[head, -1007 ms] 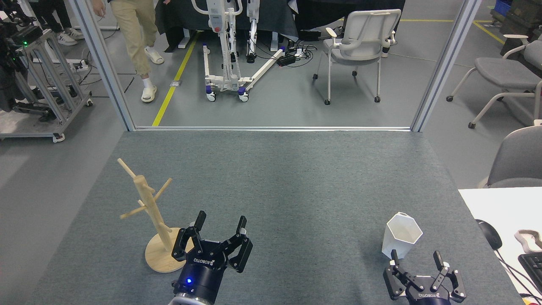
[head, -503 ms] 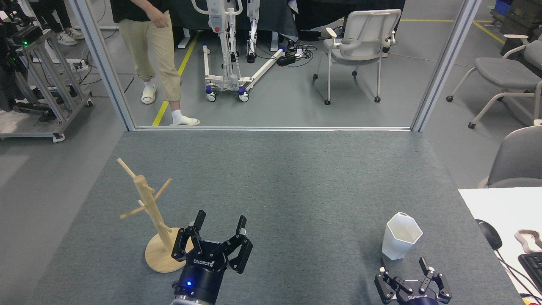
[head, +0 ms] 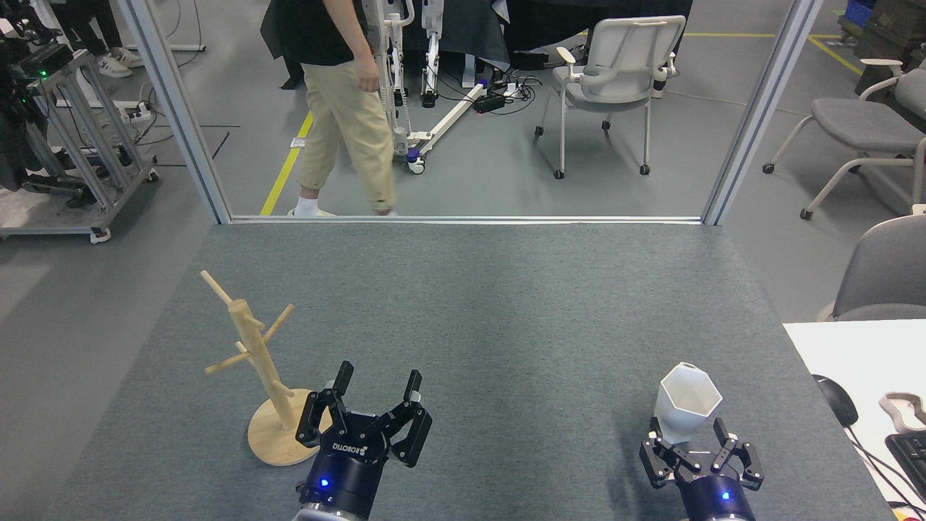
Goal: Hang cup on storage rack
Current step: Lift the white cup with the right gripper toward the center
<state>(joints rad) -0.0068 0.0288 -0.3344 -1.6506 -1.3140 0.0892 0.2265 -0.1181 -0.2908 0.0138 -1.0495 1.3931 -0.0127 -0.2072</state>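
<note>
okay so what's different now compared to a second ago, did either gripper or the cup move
The right gripper dropped back, then came forward again, and its fingers now bracket the base of the cup; whether it grips is unclear. The cup has not moved. A person behind the table walked from left towards the right. The left gripper and storage rack stayed put.

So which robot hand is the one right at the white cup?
The right gripper, at the lower right: its fingers sit around the base of the cup. The left gripper is open by the storage rack.
</note>
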